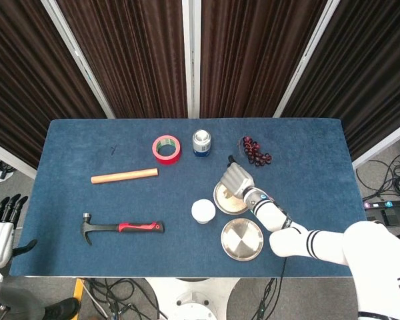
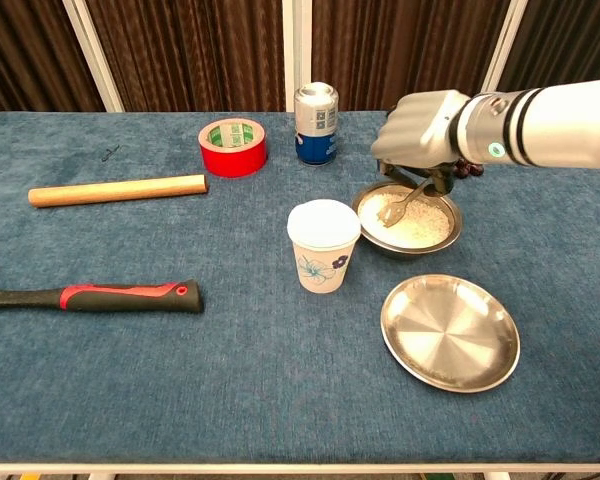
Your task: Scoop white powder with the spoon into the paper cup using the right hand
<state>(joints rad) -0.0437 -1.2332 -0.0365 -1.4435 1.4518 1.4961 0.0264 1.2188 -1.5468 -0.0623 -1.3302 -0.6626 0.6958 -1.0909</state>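
Observation:
A steel bowl [image 2: 448,234] [image 1: 219,200] of white powder [image 2: 420,226] stands right of centre. My right hand [image 2: 421,131] [image 1: 236,179] hangs over its far rim and holds a metal spoon [image 2: 401,207], whose tip dips into the powder. The white paper cup [image 2: 323,246] [image 1: 203,211] with a flower print stands upright just left of the bowl, apart from it. My left hand [image 1: 0,227] rests off the table's left edge, fingers apart and holding nothing.
An empty steel plate [image 2: 450,332] lies in front of the bowl. Behind are a blue can [image 2: 316,123], a red tape roll [image 2: 233,146] and grapes [image 1: 255,152]. A wooden dowel [image 2: 118,189] and a hammer [image 2: 90,296] lie at the left.

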